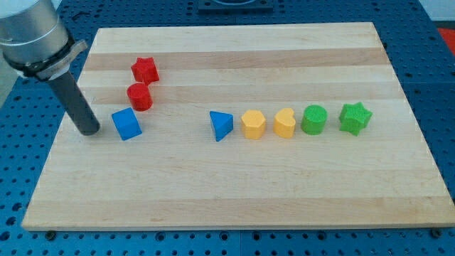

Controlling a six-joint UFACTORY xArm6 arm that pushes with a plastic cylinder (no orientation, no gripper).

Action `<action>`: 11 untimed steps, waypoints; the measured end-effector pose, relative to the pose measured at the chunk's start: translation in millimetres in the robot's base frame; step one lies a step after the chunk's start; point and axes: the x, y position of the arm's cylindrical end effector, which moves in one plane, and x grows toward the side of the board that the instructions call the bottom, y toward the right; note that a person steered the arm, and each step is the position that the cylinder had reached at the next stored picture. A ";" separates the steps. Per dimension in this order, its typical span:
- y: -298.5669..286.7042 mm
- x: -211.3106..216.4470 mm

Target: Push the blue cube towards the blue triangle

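Observation:
The blue cube (126, 124) lies on the wooden board (234, 192) at the view's left. The blue triangle (221, 126) lies near the middle, to the right of the cube with a gap of bare board between them. My tip (89, 131) rests on the board just left of the blue cube, a small gap away from it. The dark rod rises from the tip up to the view's top left corner.
A red star (144, 70) and a red cylinder (140, 97) lie just above the blue cube. Right of the triangle stands a row: a yellow hexagon (253, 124), a yellow heart (284, 123), a green cylinder (313, 119), a green star (355, 118).

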 end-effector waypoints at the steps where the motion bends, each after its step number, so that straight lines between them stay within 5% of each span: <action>1: 50.6 1.0; 11: 108.2 -15.0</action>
